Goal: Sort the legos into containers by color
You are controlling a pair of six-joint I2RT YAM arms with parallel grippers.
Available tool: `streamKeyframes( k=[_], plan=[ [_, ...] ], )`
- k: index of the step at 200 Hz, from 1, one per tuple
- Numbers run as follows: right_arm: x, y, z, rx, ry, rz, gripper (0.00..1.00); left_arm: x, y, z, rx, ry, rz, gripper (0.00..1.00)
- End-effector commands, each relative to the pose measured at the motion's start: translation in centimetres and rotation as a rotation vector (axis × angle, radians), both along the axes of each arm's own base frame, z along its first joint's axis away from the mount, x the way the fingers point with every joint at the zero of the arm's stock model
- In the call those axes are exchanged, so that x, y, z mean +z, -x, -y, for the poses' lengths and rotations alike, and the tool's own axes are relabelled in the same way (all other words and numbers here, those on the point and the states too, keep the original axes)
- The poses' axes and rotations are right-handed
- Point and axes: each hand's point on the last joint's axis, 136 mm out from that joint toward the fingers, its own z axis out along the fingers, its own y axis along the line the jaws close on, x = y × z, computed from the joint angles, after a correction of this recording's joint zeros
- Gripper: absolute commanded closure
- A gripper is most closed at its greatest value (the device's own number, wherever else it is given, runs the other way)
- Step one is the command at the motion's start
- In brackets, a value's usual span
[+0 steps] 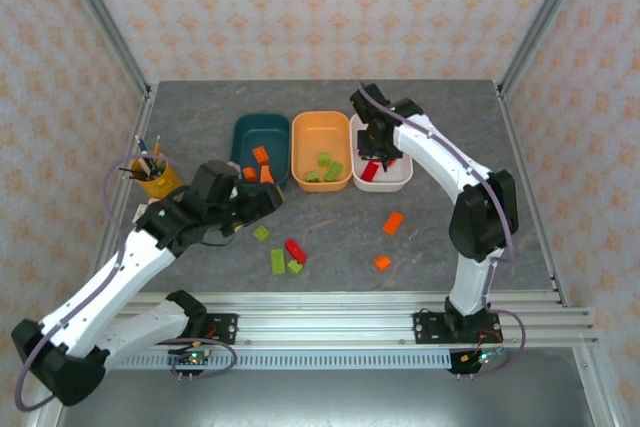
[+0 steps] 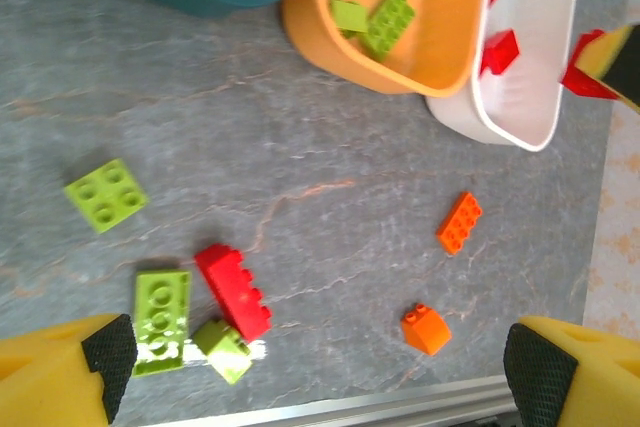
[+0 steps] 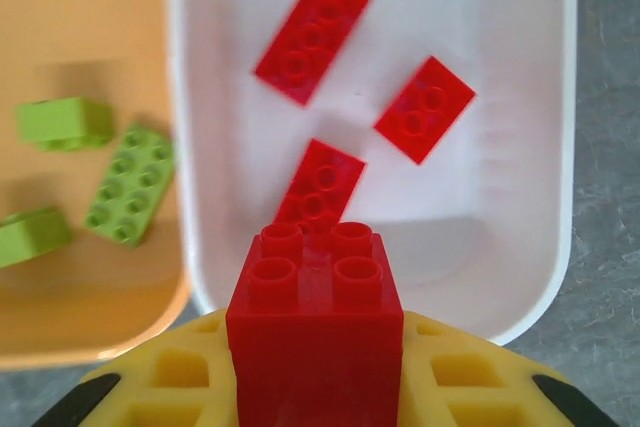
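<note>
Nearest the arms, 6 bricks lie loose on the table (image 1: 450,207). A small orange brick (image 1: 382,262) sits alone toward the right. On the left are a long green brick (image 1: 278,260), a small green brick (image 1: 295,267) and a loose red brick (image 1: 295,250), bunched close together. A little farther out lie a flat orange brick (image 1: 393,222) and a square green brick (image 1: 261,233), well apart from each other.

The left gripper (image 1: 265,199) hovers just beyond the square green brick, with its jaws spread wide and nothing between them.

Farther back, 3 tubs stand side by side. The teal tub (image 1: 240,147) holds what look like 3 orange pieces. The orange tub (image 1: 299,147) holds 3 green ones. The white tub (image 1: 403,183) holds 3 red ones lying flat.

The right gripper (image 3: 318,392) hangs over the near end of the white tub, clamped on a held red brick (image 3: 315,317).

The sorting looks more than half done. 9 bricks are in their tubs and 1 red is poised over its tub. The 3 green, 2 orange and 1 red on the table are left to sort.
</note>
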Motion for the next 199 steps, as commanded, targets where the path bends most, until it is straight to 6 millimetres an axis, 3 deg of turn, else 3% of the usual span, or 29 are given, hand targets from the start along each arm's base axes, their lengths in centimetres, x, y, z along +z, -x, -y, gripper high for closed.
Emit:
streamKeyframes(
  k=[1,33,61,88,116,137,155,199],
  plan=[
    [-2.9,-0.2,1.8,-0.08,0.057,-0.08,0.77,2.7,-2.4,2.3,-0.044,0.007,0.112,0.03],
    [-6.1,-1.2,3.4,-0.15,0.083,-0.134,0.77,2.6,-3.4,5.2,-0.113,-0.035,0.107,0.03],
    [-8.1,-1.2,4.1,-0.173,0.093,-0.159,0.76,2.5,-3.6,6.4,-0.143,-0.062,0.102,0.03],
    [-9.0,-1.2,4.3,-0.177,0.089,-0.177,0.72,2.2,-3.5,6.7,-0.147,-0.075,0.095,0.03],
    [-9.4,-1.4,4.0,-0.179,0.08,-0.189,0.6,2.0,-3.3,6.1,-0.141,-0.102,0.091,0.02],
    [-8.5,-1.7,3.9,-0.18,0.07,-0.173,0.47,2.4,-3.2,5.3,-0.128,-0.133,0.092,0.02],
    [-6.9,-2.0,3.6,-0.176,0.048,-0.138,0.42,2.8,-3.1,4.8,-0.122,-0.157,0.091,0.02],
    [0.8,-2.1,1.8,-0.106,-0.021,0.026,0.43,2.5,-2.3,3.7,-0.093,-0.184,0.056,0.02]
  ],
)
